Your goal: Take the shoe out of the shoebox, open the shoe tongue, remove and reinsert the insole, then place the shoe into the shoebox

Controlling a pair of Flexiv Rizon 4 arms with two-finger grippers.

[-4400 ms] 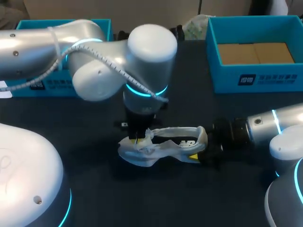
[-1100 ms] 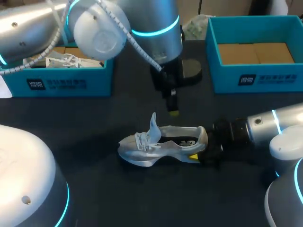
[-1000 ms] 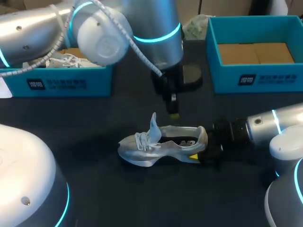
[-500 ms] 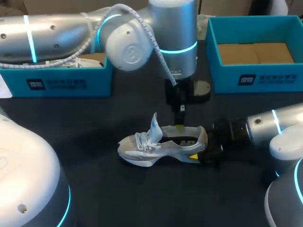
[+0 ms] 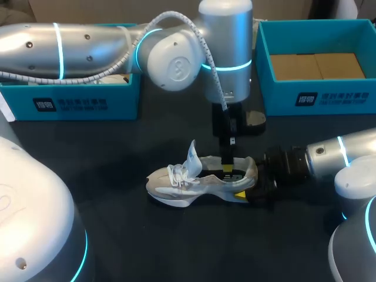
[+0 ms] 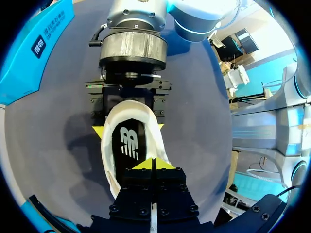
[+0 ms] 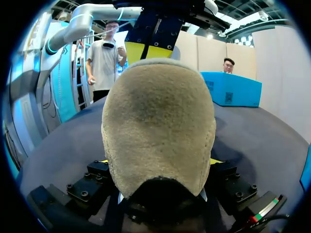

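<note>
A white sneaker lies on its sole on the dark table, its tongue standing up. My right gripper comes in level from the right and is shut on the heel, one yellow tip on each side. In the right wrist view the beige heel fills the space between its fingers. My left gripper points straight down into the shoe's opening, shut. In the left wrist view its joined tips hover at the black insole; I cannot tell whether they touch it.
A blue box at the back left holds another white shoe. A second blue box with a cardboard floor stands at the back right. My left arm spans the table's back half above the shoe.
My left gripper has swung right and risen a little, from the front of the shoe into the shoe's opening. The shoe and the right gripper have stayed put.
</note>
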